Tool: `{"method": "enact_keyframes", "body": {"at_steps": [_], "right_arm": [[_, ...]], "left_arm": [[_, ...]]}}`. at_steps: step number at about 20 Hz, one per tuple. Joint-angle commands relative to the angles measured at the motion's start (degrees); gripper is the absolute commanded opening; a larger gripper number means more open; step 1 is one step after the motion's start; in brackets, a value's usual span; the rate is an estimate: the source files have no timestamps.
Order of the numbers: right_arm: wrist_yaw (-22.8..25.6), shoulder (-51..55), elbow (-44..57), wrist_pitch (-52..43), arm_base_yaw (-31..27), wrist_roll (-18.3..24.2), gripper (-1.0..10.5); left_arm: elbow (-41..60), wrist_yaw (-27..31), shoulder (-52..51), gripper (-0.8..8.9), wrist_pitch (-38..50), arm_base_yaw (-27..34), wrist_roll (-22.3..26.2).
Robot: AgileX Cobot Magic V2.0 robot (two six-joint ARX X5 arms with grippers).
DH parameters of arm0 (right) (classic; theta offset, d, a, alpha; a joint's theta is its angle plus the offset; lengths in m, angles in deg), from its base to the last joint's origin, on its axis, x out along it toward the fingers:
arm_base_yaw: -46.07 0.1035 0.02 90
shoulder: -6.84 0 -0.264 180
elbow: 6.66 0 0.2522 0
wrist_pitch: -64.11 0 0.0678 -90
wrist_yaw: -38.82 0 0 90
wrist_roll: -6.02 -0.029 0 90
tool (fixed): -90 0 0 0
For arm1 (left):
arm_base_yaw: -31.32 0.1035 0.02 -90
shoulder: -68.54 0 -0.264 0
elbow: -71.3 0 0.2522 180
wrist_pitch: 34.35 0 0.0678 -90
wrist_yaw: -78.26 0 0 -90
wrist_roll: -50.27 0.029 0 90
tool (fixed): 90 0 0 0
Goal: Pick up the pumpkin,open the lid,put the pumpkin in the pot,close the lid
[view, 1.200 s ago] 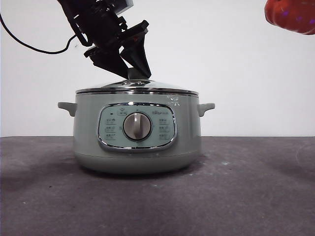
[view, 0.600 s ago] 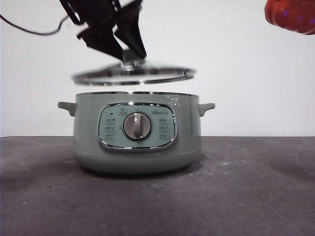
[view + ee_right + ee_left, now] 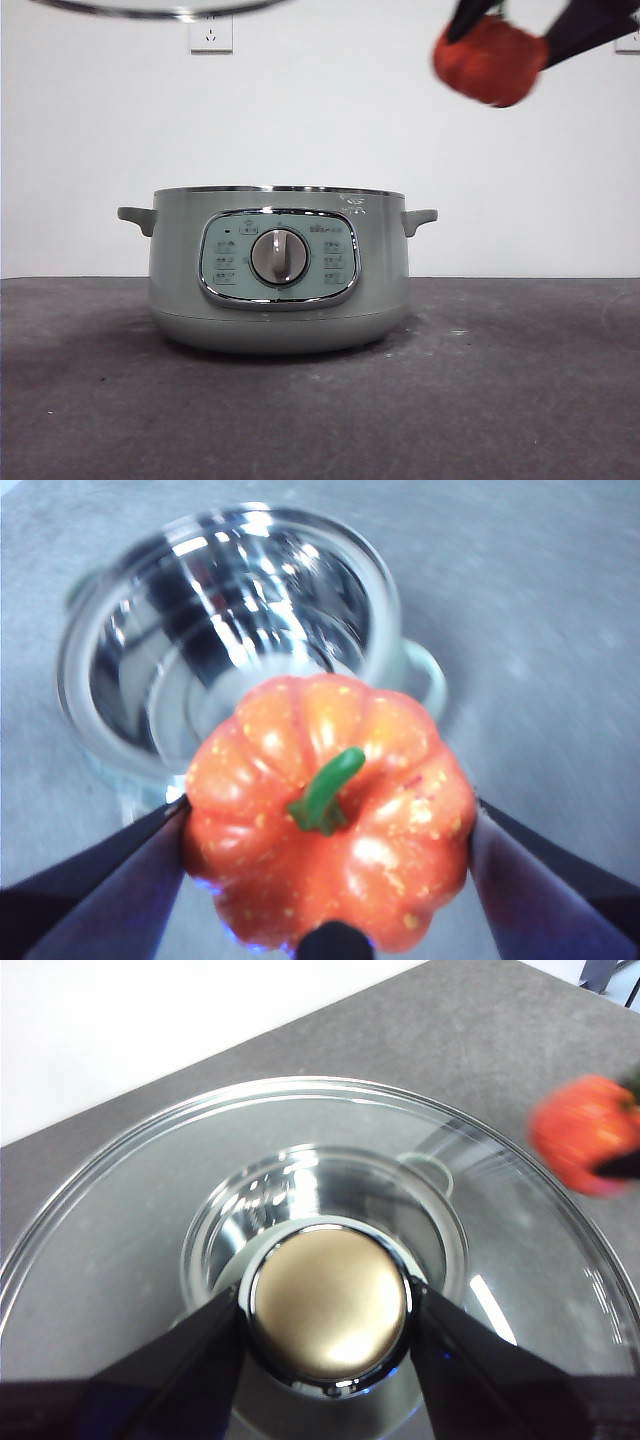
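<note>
The sage-green pot (image 3: 278,270) stands open on the dark table, its shiny inside showing in the right wrist view (image 3: 240,630). My left gripper (image 3: 328,1310) is shut on the knob of the glass lid (image 3: 120,1220) and holds it high above the pot; only the lid's rim (image 3: 160,9) shows at the top of the front view. My right gripper (image 3: 325,860) is shut on the orange-red pumpkin (image 3: 330,820), held in the air above and to the right of the pot (image 3: 490,60). The pumpkin also shows in the left wrist view (image 3: 585,1145).
The pot's front panel has a silver dial (image 3: 279,256) and small side handles (image 3: 420,218). A wall socket (image 3: 211,33) sits on the white wall behind. The dark grey table (image 3: 500,400) stretches around the pot.
The left gripper has lifted the lid from the pot up to the picture's top edge. The pumpkin in the right gripper has moved left, toward the pot.
</note>
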Motion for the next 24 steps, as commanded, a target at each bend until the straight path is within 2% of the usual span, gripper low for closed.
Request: {"method": "enact_keyframes", "body": {"at_steps": [1,5,10,15,22,23,24], "right_arm": [[-0.1,-8.2,-7.0,-0.8,2.0,1.8,-0.1],[0.1,-23.6,-20.0,-0.7,6.1,3.9,-0.1],[1.9,-39.8,-31.7,-1.2,9.7,5.7,-0.1],[7.1,-47.8,-32.4,-4.1,11.8,11.7,-0.1],[7.7,-51.4,-32.4,-1.9,12.6,12.0,-0.1],[7.6,-51.3,-32.4,-0.8,12.7,11.9,0.6],[7.4,-51.4,-32.4,0.2,12.7,11.6,2.2]], "left_arm": [[-0.3,2.8,-5.5,-0.09,-1.8,0.0,0.1],[-0.3,4.7,-12.1,-0.08,-9.1,0.0,0.0],[-0.3,4.6,-16.0,-0.08,-12.5,0.0,-0.4],[-0.3,4.6,-16.3,-0.08,-13.5,0.0,-0.4],[-0.3,4.6,-16.3,-0.09,-13.5,0.0,-0.4],[-0.3,4.6,-16.3,-0.08,-13.5,0.0,-0.4],[-0.3,4.5,-16.3,-0.09,-13.5,0.0,-0.4]]}}
